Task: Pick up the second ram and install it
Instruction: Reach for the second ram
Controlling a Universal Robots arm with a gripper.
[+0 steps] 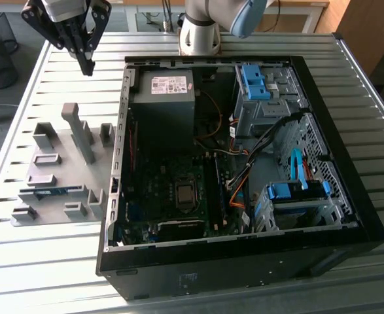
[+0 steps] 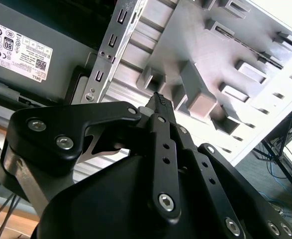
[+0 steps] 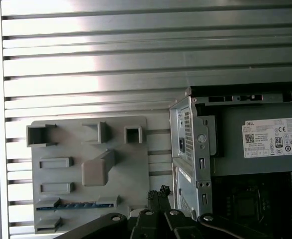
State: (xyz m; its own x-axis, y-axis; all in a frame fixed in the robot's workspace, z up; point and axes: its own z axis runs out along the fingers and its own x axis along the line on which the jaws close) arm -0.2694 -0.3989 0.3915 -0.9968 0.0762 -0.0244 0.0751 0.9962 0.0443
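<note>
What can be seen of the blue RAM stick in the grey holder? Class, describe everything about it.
The second ram is a long, thin, flat blue board, apparently standing on edge in a slot of the grey holder plate, which lies on the slatted table at the exterior view's left of the open computer case. The slot's grey blocks hold its ends. The hand hangs well apart from it, shut and empty.
</note>
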